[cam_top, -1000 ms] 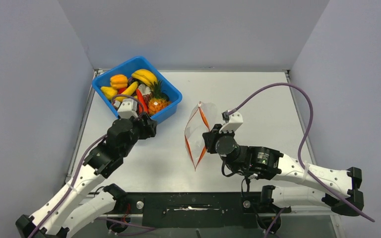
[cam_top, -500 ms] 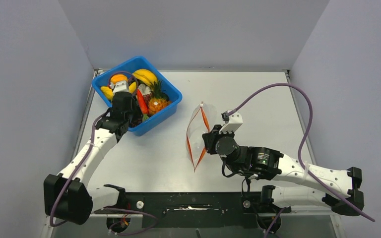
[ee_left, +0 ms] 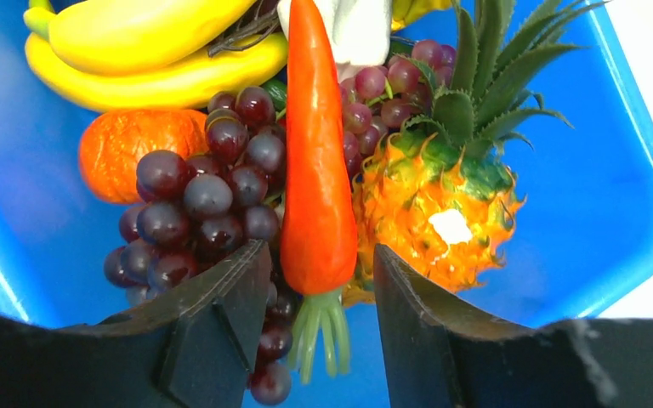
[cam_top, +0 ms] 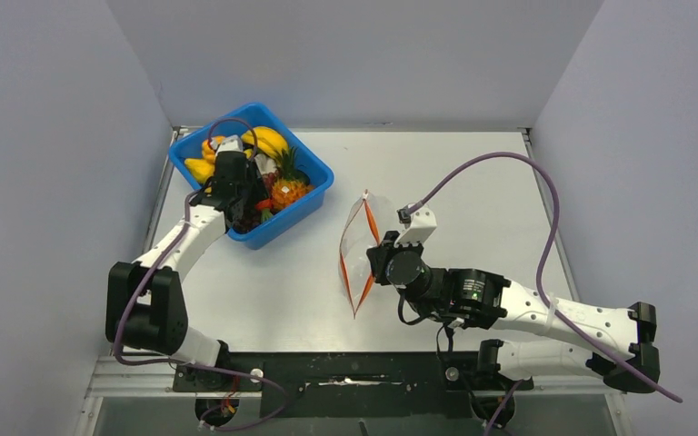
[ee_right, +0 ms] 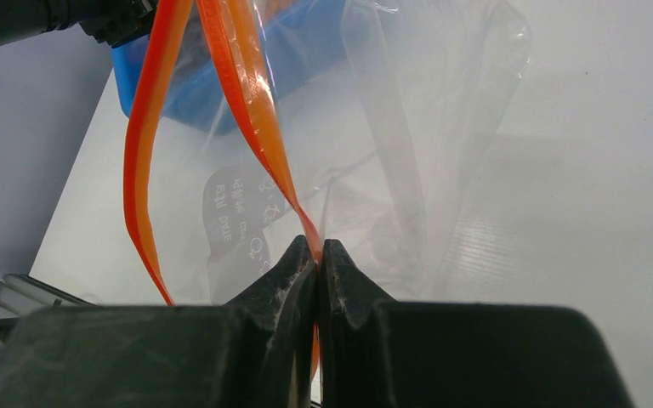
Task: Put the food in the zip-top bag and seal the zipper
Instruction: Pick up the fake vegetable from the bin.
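The food lies in a blue bin [cam_top: 311, 167]: bananas [ee_left: 153, 72], a red-orange carrot [ee_left: 316, 170], purple grapes [ee_left: 204, 200], a pineapple [ee_left: 438, 200] and an orange fruit [ee_left: 132, 149]. My left gripper [ee_left: 316, 285] is open over the bin [ee_left: 612, 195], its jaws on either side of the carrot's green-stemmed end without touching it. In the top view the left gripper [cam_top: 239, 193] hangs over the bin. The clear zip-top bag [cam_top: 362, 245] stands open mid-table. My right gripper [ee_right: 317, 255] is shut on one side of its red-orange zipper [ee_right: 251, 93].
The blue bin stands at the table's back left, close to the left wall. The bag's mouth faces upward. Purple cables loop above both arms.
My left arm has swung forward from the bin's near edge to over the bin. The right gripper and bag have shifted slightly toward the near left.
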{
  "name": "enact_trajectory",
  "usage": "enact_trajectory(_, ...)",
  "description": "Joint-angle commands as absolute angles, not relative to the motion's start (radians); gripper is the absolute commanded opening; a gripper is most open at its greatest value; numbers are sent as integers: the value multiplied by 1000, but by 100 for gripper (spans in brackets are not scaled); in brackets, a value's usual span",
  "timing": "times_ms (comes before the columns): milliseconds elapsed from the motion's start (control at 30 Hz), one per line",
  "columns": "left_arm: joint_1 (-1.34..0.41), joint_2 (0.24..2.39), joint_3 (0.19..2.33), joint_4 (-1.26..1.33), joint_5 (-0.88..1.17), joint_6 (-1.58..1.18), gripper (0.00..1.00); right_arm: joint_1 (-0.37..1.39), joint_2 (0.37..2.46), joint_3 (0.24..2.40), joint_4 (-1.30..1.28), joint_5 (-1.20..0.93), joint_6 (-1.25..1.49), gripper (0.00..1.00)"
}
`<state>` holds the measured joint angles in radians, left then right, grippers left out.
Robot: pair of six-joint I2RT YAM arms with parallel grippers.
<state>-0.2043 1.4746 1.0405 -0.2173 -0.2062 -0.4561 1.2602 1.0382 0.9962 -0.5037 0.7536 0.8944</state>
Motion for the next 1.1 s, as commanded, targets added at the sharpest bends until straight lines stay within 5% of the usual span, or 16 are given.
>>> enact_trajectory(0, -184, 1526, 1103, -138, -165, -446, 48, 1271, 1026, 1032, -495, 781, 897, 0)
enact_trajectory(1067, -169, 1671, 1065, -60, -54, -424, 44, 1286, 1044, 1043, -497, 752, 894, 0)
